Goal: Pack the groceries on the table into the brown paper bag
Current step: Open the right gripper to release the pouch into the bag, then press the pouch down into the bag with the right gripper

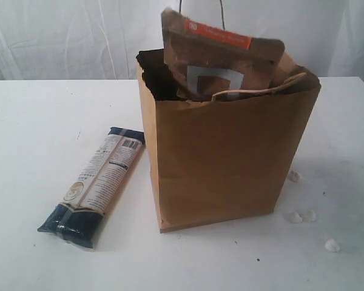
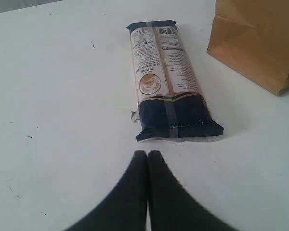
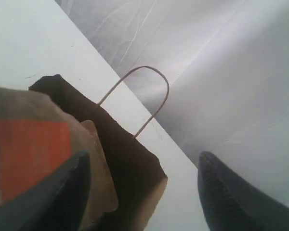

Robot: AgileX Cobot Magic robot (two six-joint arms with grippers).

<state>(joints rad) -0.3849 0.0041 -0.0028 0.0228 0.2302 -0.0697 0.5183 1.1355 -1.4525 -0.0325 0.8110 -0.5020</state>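
Your left gripper is shut, black fingers pressed together tip to tip, nothing between them. It hangs over the white table.

With 12 o'clock as straight ahead of the fingertips, the pasta packet lies flat at 12 to 1 o'clock. Its dark-blue end is nearest you, close to the tips but not touching. The beige middle is printed with text and a round emblem, and the barcode is at the far end.

The paper bag stands at 2 o'clock with only a lower corner in view. It is clear of the packet. A few dark specks sit at 11 o'clock.
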